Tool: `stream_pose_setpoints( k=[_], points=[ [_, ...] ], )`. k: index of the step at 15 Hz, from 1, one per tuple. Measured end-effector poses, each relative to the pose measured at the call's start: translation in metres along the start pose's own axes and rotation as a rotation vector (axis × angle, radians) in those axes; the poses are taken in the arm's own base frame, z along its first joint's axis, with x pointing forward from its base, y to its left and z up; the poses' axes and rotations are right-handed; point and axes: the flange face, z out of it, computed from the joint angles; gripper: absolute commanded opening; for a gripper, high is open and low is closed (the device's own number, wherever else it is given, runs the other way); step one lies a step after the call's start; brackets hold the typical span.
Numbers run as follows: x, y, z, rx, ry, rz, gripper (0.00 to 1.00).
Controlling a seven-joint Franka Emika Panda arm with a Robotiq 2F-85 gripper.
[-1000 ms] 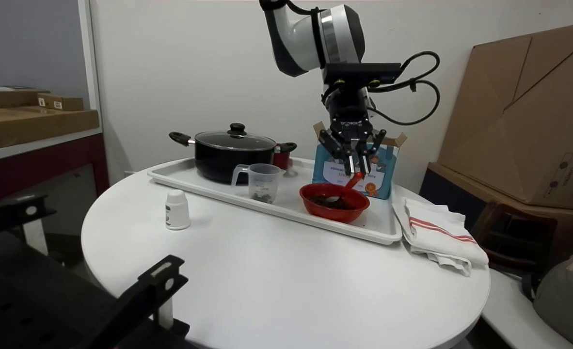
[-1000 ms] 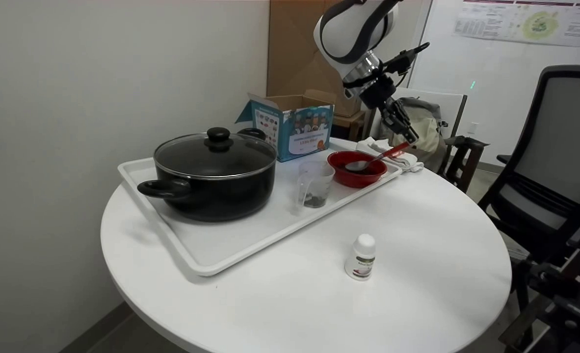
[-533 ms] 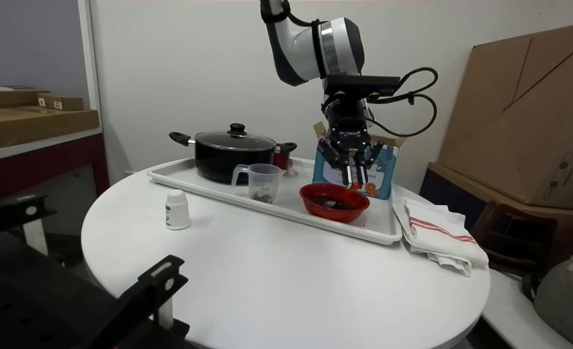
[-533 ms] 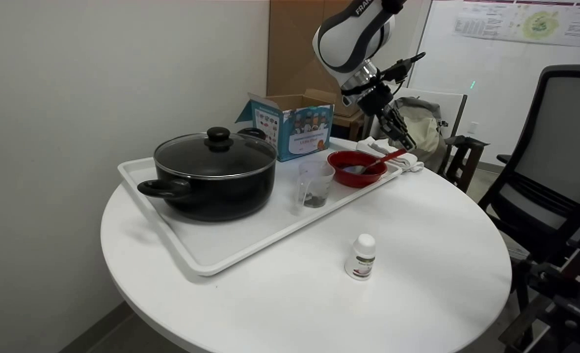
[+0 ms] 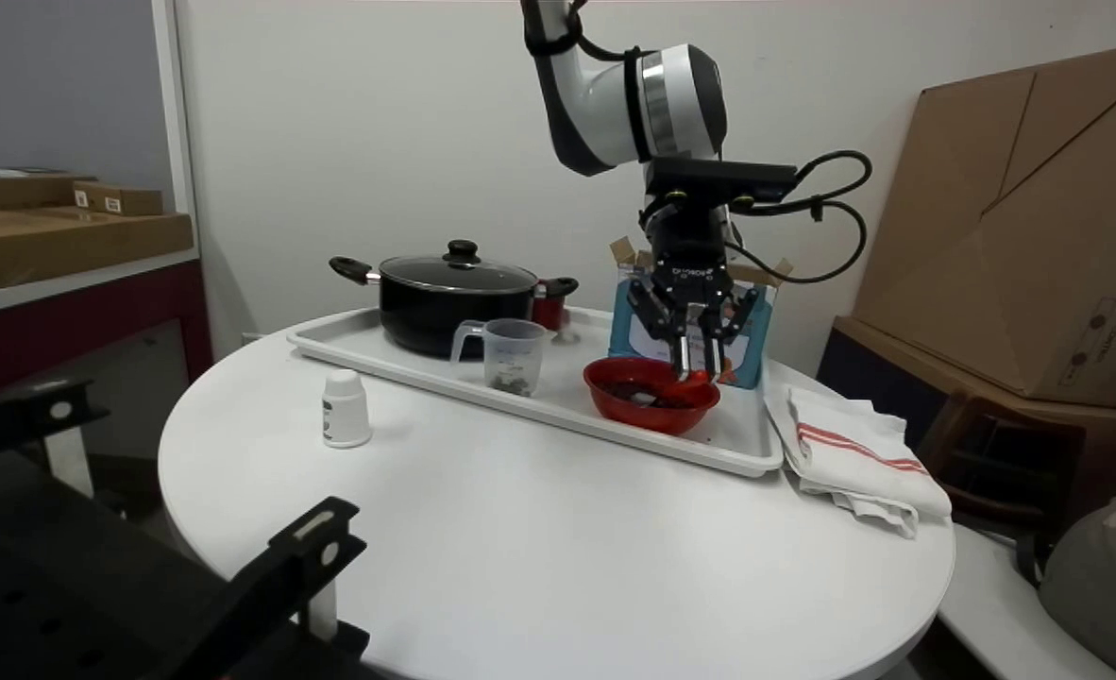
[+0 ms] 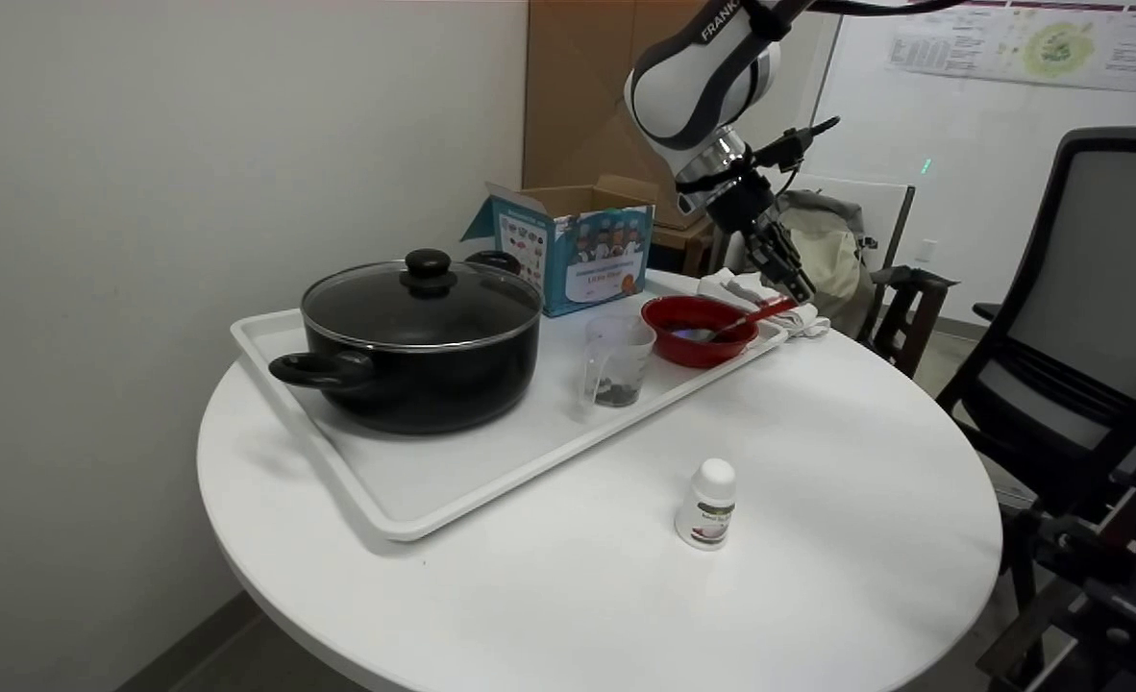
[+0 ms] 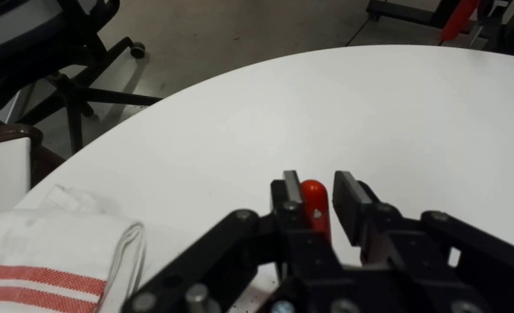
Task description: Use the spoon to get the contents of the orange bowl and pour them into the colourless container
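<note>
The red-orange bowl point(image 5: 648, 417) holds dark bits and stands at the tray's front right end; it also shows in an exterior view point(image 6: 695, 354). The spoon point(image 6: 765, 310), with red handle and metal head, leans in the bowl, its handle over the rim. My gripper point(image 5: 698, 376) is just above the rim around the handle's end. In the wrist view the red handle point(image 7: 315, 204) lies against the left finger point(image 7: 292, 187), with a gap to the right finger point(image 7: 348, 204), so the jaws are partly open. The clear measuring cup point(image 5: 514, 354), with some dark bits inside, stands left of the bowl.
A black lidded pot point(image 6: 424, 356) stands on the white tray point(image 5: 407, 378). A blue box point(image 6: 597, 255) stands behind the bowl. A folded towel point(image 5: 851, 444) lies right of the tray. A white bottle point(image 6: 707, 505) stands on the round table in front.
My gripper has come down toward the bowl, then slightly right in an exterior view. The spoon's handle has lowered toward the rim and its head has sunk deeper. The jaws look slightly wider.
</note>
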Motion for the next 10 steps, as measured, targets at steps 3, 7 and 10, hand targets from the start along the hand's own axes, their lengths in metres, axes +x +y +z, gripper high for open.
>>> stream_pose_setpoints(
  k=[3,7,10],
  points=[
    [-0.001,0.005,0.004,0.013,0.002,0.004,0.73],
    [-0.005,0.014,0.003,0.027,0.017,0.008,0.87],
    [-0.012,0.019,-0.011,0.060,0.059,0.027,0.91]
  ],
)
